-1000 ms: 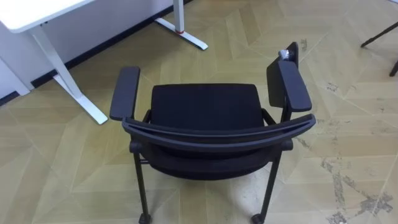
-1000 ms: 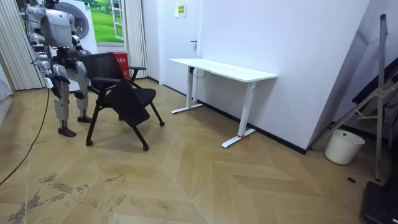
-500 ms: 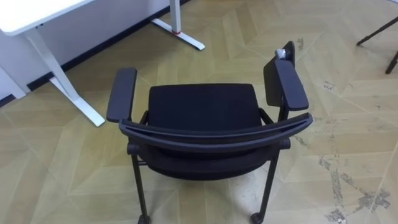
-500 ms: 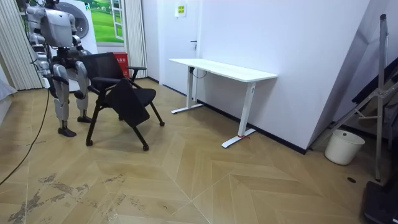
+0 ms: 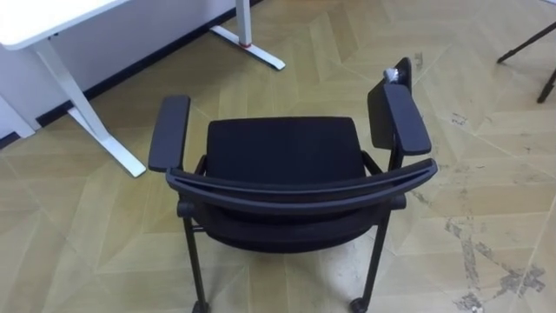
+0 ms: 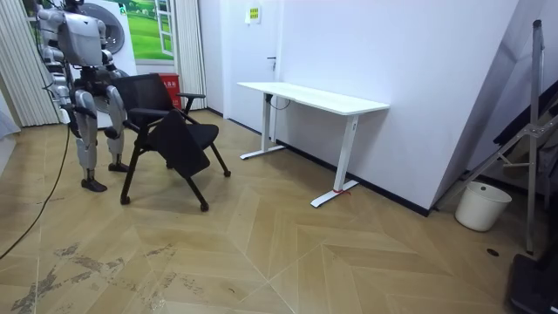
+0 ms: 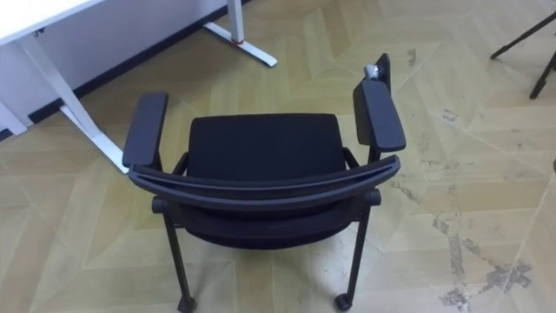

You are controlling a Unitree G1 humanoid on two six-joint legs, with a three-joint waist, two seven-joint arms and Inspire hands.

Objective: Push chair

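chair [image 5: 282, 148] stands right before me, backrest nearest | robot hands [image 6: 67, 112]: I cannot tell their grip | risk: an off-centre shove slews it into the white surface's leg [image 5: 95, 122]

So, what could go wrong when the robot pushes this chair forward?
The chair stands on casters, so an off-centre push may swing it sideways. The white desk foot lies ahead on the left; the left armrest or a chair leg could strike it.
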